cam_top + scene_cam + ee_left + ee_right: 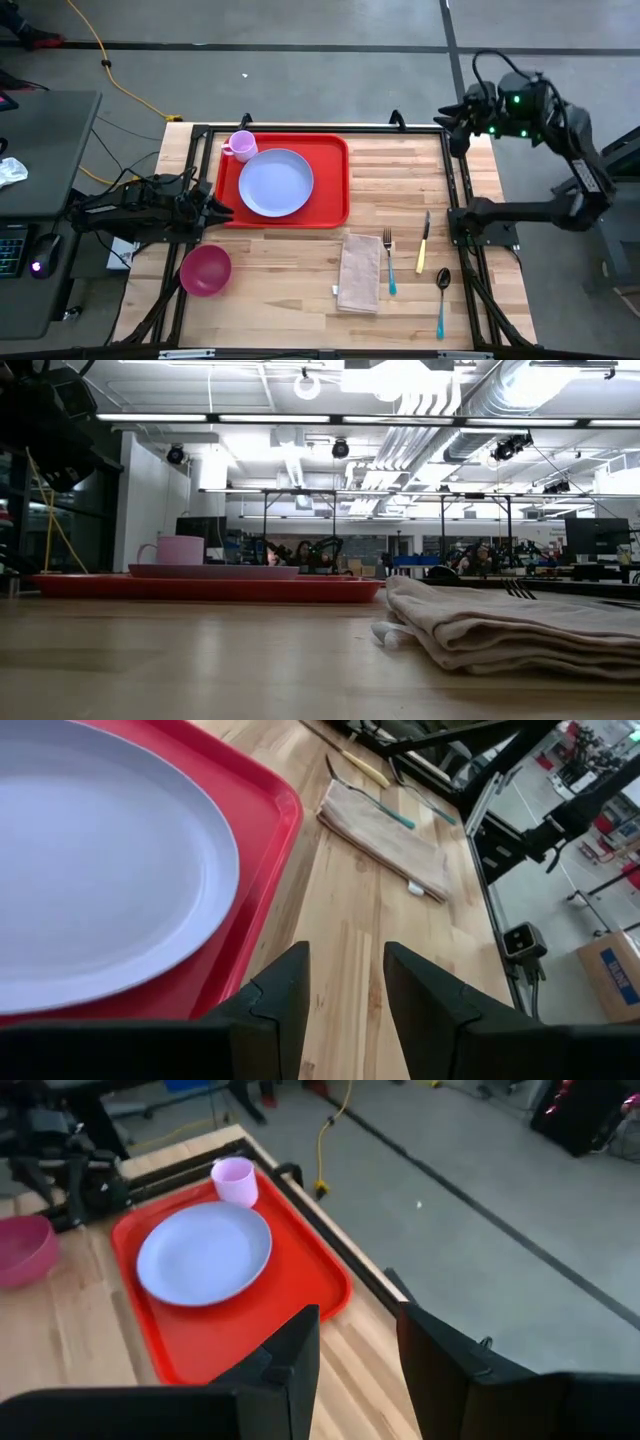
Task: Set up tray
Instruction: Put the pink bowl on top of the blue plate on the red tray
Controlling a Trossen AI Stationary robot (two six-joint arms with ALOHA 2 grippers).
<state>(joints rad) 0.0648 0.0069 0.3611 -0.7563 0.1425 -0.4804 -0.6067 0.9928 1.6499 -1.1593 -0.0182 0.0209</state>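
The red tray [335, 180] lies flat on the table's far left half. It carries a round lavender plate [275, 182] and a pink cup [241, 145] at its far left corner. The low view shows the tray [200, 588], plate [215, 571] and cup [180, 550] too. My left gripper [226, 212] is open, raised above the tray's near left corner. In its wrist view the fingers [345, 990] point along the tray's near rim [275, 850] over bare wood. My right gripper [452, 130] is open and raised over the table's far right corner [358, 1355].
A pink bowl [206, 270] stands near the left near edge. A folded beige napkin [360, 272] lies on the near side of the tray, with a fork [388, 262], a knife [423, 243] and a spoon [441, 292] to its right. Bare wood shows between tray and napkin.
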